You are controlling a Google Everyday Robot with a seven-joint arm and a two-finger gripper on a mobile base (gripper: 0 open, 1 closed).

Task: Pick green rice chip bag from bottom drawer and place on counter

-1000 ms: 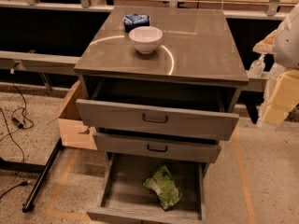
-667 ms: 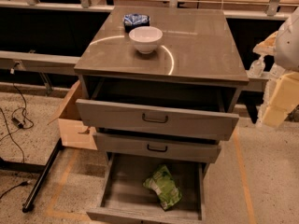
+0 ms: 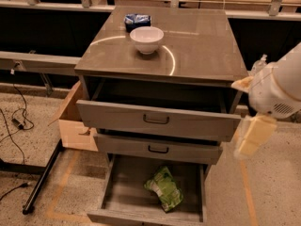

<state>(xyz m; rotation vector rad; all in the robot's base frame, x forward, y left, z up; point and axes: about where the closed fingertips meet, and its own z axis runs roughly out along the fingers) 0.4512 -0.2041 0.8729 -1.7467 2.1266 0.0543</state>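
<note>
We see the gripper [image 3: 254, 135] just off the counter's [image 3: 202, 44] front right corner, its arm [image 3: 282, 86] cut by the frame's right edge. The middle drawer [image 3: 157, 148] hides the bottom drawer's [image 3: 127, 189] rear, and the bottom drawer's front panel is cropped below. We cannot read the green rice chip bag's [image 3: 164, 188] print. The bowl [image 3: 146, 39] masks part of the blue packet [image 3: 137, 20].

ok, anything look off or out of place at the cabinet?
Nothing spilled or broken. One oddity: all three drawers stand open, the top drawer and middle drawer overhanging the bottom drawer, where the green rice chip bag lies crumpled and askew. The gripper hangs beside the top drawer's right end, away from the bag.
</note>
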